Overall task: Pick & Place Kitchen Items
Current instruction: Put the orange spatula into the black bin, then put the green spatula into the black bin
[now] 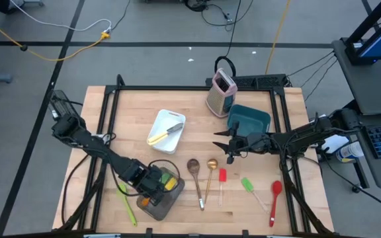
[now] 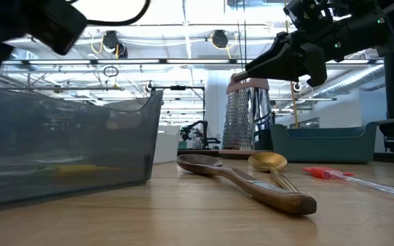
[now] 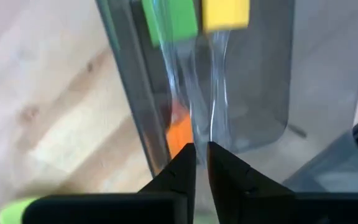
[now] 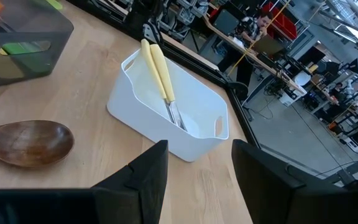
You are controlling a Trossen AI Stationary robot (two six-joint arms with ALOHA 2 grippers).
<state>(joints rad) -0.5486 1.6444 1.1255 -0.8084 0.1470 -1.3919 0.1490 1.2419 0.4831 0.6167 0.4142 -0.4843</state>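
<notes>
My left gripper [image 1: 152, 186] is over the grey see-through bin [image 1: 167, 201] at the table's near left, just opening and holding nothing. A green-headed spatula [image 3: 169, 22] and an orange item [image 3: 178, 134] are in the same bin. My right gripper [image 1: 225, 147] is open and empty above the table, next to the teal bin [image 1: 250, 119]. On the table lie a wooden spoon [image 1: 194, 168], a gold spoon [image 1: 210, 173], a red spatula [image 1: 221, 178], a green spatula [image 1: 249, 186] and a red spoon [image 1: 275, 198]. The yellow-headed spatula's clear handle [image 3: 211, 134] lies in the bin, beyond the tips of my left gripper's two fingers. The fingers come from above, along the handle. The spatula's head points away from the fingers, down into the grey bin.
A white tray [image 1: 157, 122] at the middle holds a yellow-handled knife [image 1: 164, 134]. An upright grater [image 1: 220, 92] stands at the far edge behind the teal bin. A green utensil [image 1: 127, 205] lies on the table left of the grey bin.
</notes>
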